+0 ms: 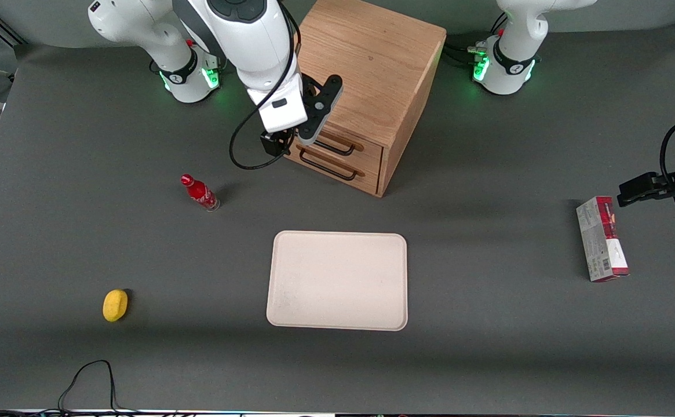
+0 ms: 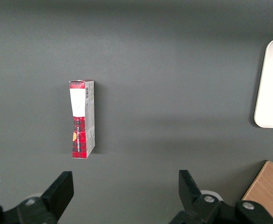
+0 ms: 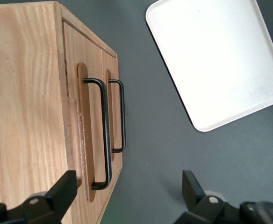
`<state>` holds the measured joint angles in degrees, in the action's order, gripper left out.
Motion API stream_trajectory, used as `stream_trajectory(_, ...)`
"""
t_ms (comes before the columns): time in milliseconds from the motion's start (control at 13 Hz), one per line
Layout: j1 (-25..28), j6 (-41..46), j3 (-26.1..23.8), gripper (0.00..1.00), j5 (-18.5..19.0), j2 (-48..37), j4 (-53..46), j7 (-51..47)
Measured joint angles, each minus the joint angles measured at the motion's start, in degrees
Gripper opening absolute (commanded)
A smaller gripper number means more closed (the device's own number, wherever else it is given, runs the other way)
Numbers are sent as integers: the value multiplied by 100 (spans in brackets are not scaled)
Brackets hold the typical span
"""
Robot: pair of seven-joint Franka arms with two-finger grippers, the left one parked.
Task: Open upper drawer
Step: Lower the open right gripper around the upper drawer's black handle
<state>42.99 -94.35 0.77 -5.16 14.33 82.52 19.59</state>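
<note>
The light oak cabinet (image 1: 366, 63) stands at the back of the table, its drawer fronts turned toward the front camera and the working arm's end. The upper drawer (image 1: 366, 149) looks shut, flush with the lower drawer (image 1: 366, 176). Its black bar handle (image 1: 335, 148) shows close up in the right wrist view (image 3: 104, 135), beside the lower drawer's handle (image 3: 123, 116). My gripper (image 1: 282, 142) hovers in front of the upper drawer at the handle's end. It is open (image 3: 127, 189): one finger (image 3: 61, 192) is over the cabinet's edge, the other (image 3: 191, 185) over bare table, with nothing gripped.
A cream tray (image 1: 337, 281) lies nearer the front camera than the cabinet. A small red bottle (image 1: 200, 193) lies close to the gripper's arm, and a yellow lump (image 1: 115, 304) lies nearer the front. A red-and-grey box (image 1: 602, 238) lies toward the parked arm's end.
</note>
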Motion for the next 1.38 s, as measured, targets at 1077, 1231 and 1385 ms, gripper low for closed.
stream_trajectory(1077, -15, -416, 1, 100, -479, 127, 579, 273)
stream_trajectory(1231, -15, -627, 1, 100, -479, 128, 797, 284)
stream_trajectory(1385, -15, -823, 1, 100, -479, 132, 986, 295)
